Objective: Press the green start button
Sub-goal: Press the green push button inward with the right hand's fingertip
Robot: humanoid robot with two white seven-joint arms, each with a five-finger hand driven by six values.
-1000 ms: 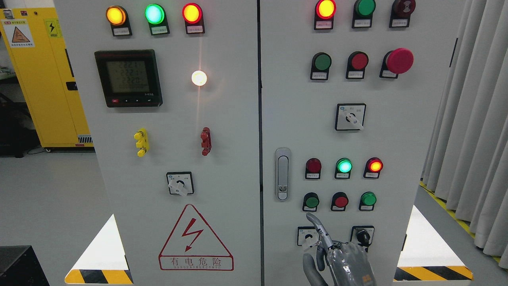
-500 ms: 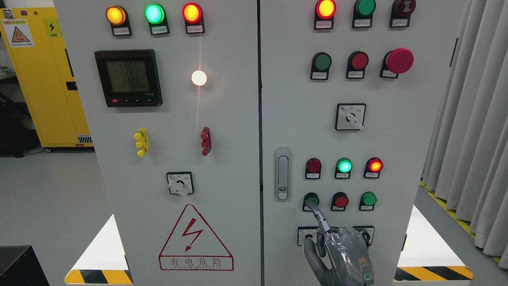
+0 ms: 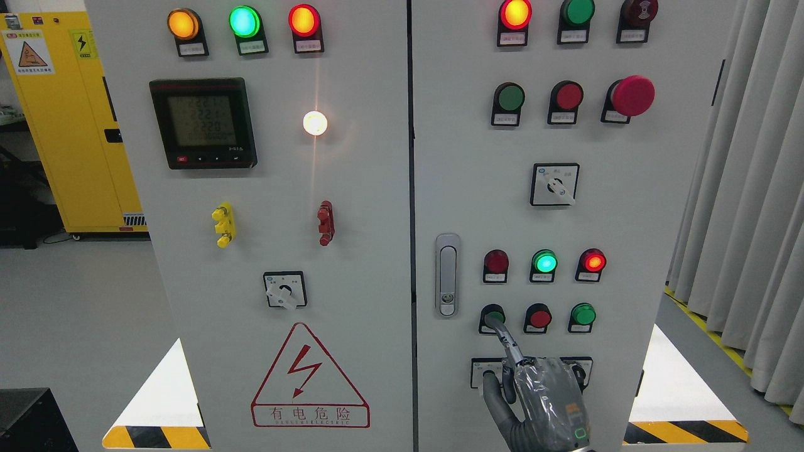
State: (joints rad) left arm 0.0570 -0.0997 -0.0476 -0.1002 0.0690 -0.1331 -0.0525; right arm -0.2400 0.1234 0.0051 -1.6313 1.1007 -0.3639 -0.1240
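Observation:
The green start button (image 3: pixel 492 312) is the left one in the lower row of three on the right cabinet door (image 3: pixel 465 188). My right hand (image 3: pixel 545 402), in a grey glove, comes up from the bottom edge right of the middle. Its index finger (image 3: pixel 504 339) points up and left, and its tip rests on the lower part of the green button. The other fingers are curled in and hold nothing. The hand hides most of two selector switches below the buttons. The left hand is out of view.
Next to the touched button are a red button (image 3: pixel 539 317) and a brighter green one (image 3: pixel 583 314). Above them are three lamps, the middle one (image 3: pixel 544 261) lit green. A door handle (image 3: pixel 446 274) is to the left. Grey curtains (image 3: pixel 747 188) hang at the right.
My right hand has risen. The index fingertip moved up from below the button row onto the green button's lower part.

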